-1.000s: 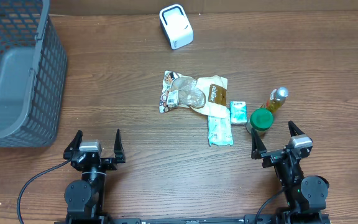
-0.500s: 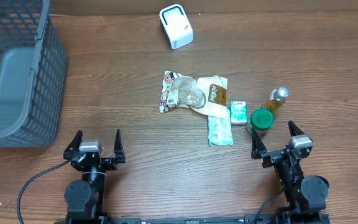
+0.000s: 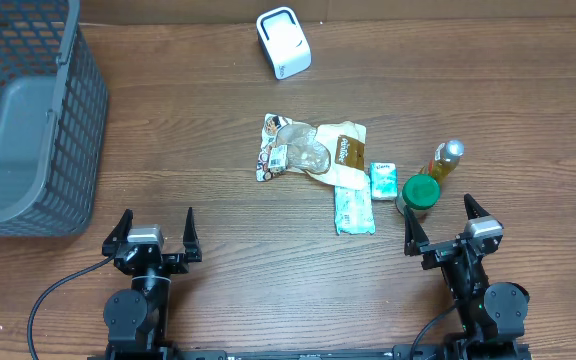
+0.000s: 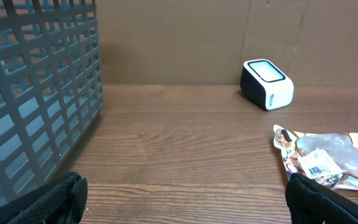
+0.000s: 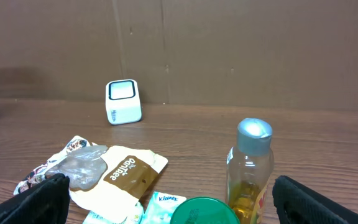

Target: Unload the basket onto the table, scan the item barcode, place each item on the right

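Observation:
A white barcode scanner (image 3: 283, 42) stands at the table's far edge, also seen in the left wrist view (image 4: 266, 84) and the right wrist view (image 5: 123, 101). Mid-table lies a pile of items: a clear snack packet with a barcode label (image 3: 286, 148), a brown-and-white pouch (image 3: 347, 152), a Kleenex tissue pack (image 3: 381, 181), a wipes packet (image 3: 353, 209), a green-lidded jar (image 3: 419, 192) and a yellow bottle (image 3: 446, 161). My left gripper (image 3: 154, 235) rests open at the front left, nothing between its fingers. My right gripper (image 3: 448, 226) is open at the front right, just short of the jar.
A grey plastic basket (image 3: 23, 115) stands at the back left, close to the left arm's side (image 4: 36, 93). A cardboard wall (image 5: 229, 50) closes the back of the table.

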